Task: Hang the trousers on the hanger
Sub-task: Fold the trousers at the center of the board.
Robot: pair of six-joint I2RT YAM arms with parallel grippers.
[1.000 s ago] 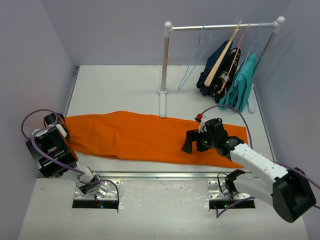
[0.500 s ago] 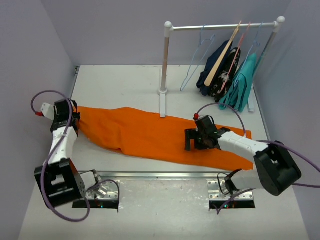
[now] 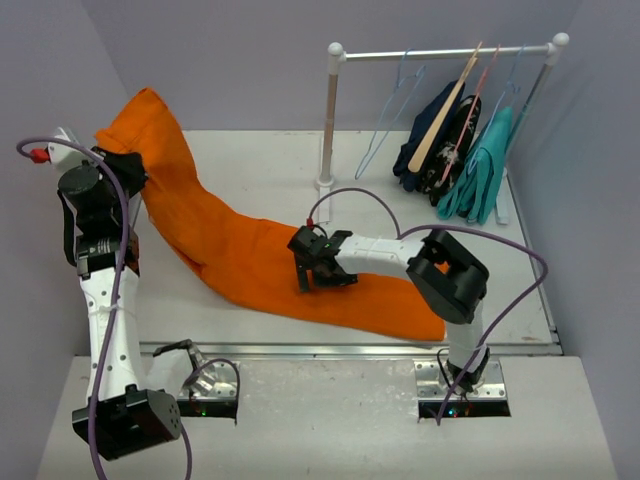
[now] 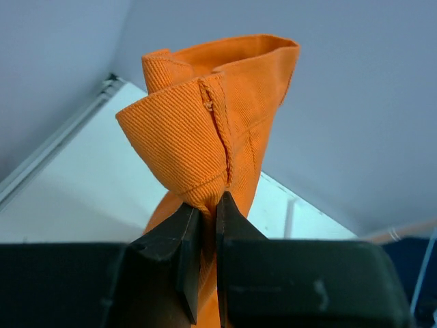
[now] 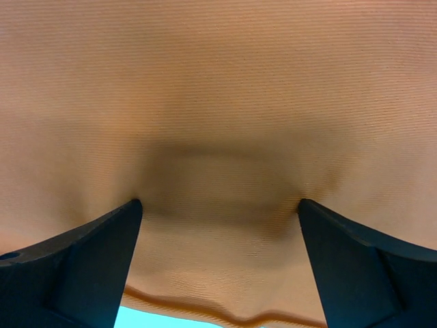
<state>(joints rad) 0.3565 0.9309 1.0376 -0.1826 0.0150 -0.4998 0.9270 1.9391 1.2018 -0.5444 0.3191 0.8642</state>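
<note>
The orange trousers (image 3: 250, 255) lie across the table, their left end lifted high. My left gripper (image 3: 128, 168) is shut on that end; in the left wrist view the jaws pinch the folded hem (image 4: 198, 137). My right gripper (image 3: 318, 272) is open, its fingertips (image 5: 102, 253) pressed down on the middle of the trousers (image 5: 218, 102). The pale blue wire hanger (image 3: 385, 130) hangs on the rail at the back, apart from both grippers.
A white rail (image 3: 445, 52) on two posts stands at the back right. It carries a tan wooden hanger (image 3: 445, 110), a pink wire hanger (image 3: 478, 100), a dark navy garment (image 3: 430, 140) and a teal garment (image 3: 482, 170). Grey walls close in both sides.
My left gripper has lifted the trousers' left end up and back off the table. My right gripper has slid left along the trousers to their middle.
</note>
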